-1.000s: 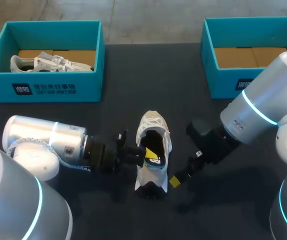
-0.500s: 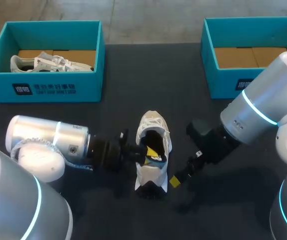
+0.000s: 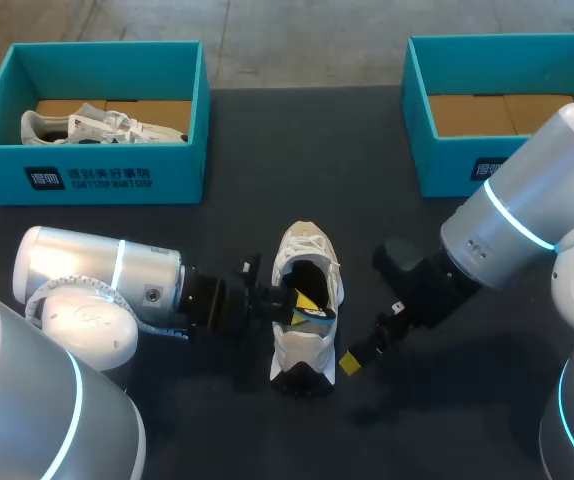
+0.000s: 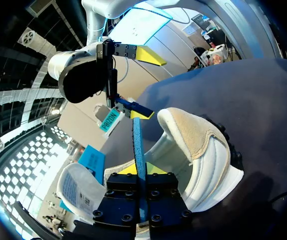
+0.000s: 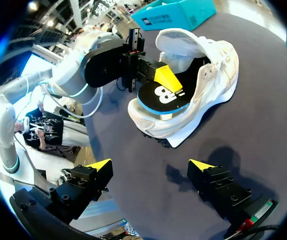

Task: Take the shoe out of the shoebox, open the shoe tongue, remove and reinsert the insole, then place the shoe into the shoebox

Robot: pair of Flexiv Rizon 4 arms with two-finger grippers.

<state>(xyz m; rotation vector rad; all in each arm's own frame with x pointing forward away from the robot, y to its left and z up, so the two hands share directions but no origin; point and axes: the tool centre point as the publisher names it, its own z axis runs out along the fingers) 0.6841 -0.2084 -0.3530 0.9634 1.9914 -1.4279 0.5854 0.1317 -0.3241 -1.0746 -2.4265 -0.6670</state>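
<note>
The shoe (image 3: pixel 307 250) stands on its sole on the dark surface (image 3: pixel 297 130), outside both boxes, with its mouth gaping. The left claw (image 3: pixel 292 303) comes in at the shoe's side and is clamped on the insole (image 3: pixel 312 313). One end of the insole is down inside the shoe and the other is raised over its rim.

The left wrist view shows that grip most plainly. There the insole is seen edge-on as a thin blue strip, pinched between the two yellow tips, one on each face. The right wrist view instead gives the insole's black upper face with its blue rim, and one yellow tip of the left claw lying on top of it.

The right claw (image 5: pixel 149 165) shows both its tips in its own wrist view and in the left one. They are spread wide with nothing between them, off the shoe's other side and apart from it. The head view catches just one of those tips.

Beyond the shoe and to its left, well apart, the left shoebox (image 3: pixel 87 178) holds a second shoe (image 3: pixel 102 125), pale, on brown cardboard. Beyond the shoe to its right, the right shoebox (image 3: pixel 447 165) shows its brown cardboard floor.
</note>
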